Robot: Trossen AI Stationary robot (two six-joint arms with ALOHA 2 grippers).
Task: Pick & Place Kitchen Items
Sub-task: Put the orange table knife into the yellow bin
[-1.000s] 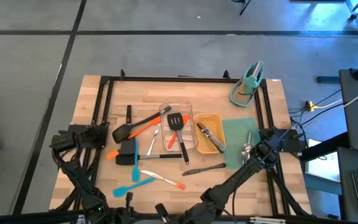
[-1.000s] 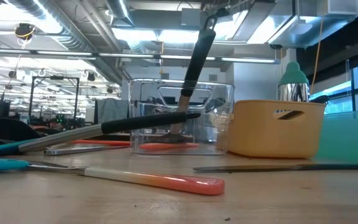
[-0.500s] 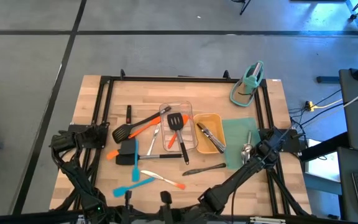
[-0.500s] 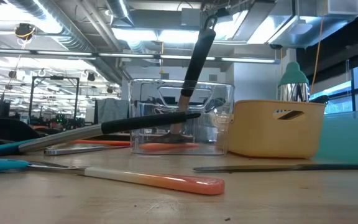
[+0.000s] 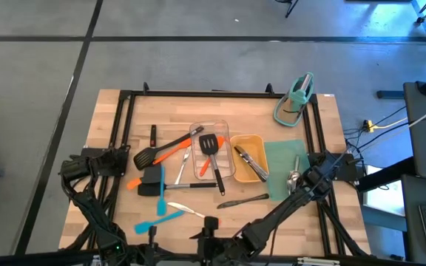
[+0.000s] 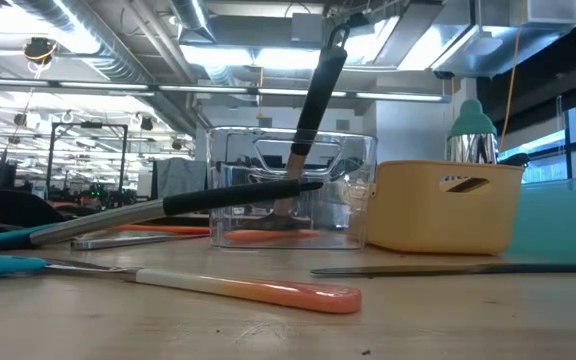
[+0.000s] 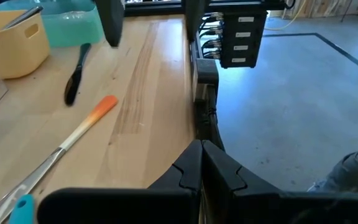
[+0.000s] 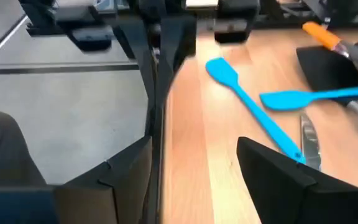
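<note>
I have the right gripper (image 5: 209, 224) low at the near edge of the bench (image 5: 117, 118), its fingers spread wide with nothing between them. The left gripper (image 7: 201, 165) waits off to its side at the same edge, fingers pressed together and empty.

The closest of the kitchen items is the knife with the cream-and-orange handle (image 5: 187, 211). It lies flat on the wood with its orange end right at the right gripper and its steel end pointing away towards the left gripper. From above I cannot tell how high the gripper sits over it. Further ahead of the right gripper lie two blue spatulas (image 8: 247, 106).

I judge the knife to be light and stiff, so it should not sag once it is lifted. It is slim and sits tight on the bench, which leaves little room for a finger beneath it. The steel end looks slick. I would take it across the cream part of the handle (image 6: 198, 283), near the balance point, so it does not swing or slip out.
</note>
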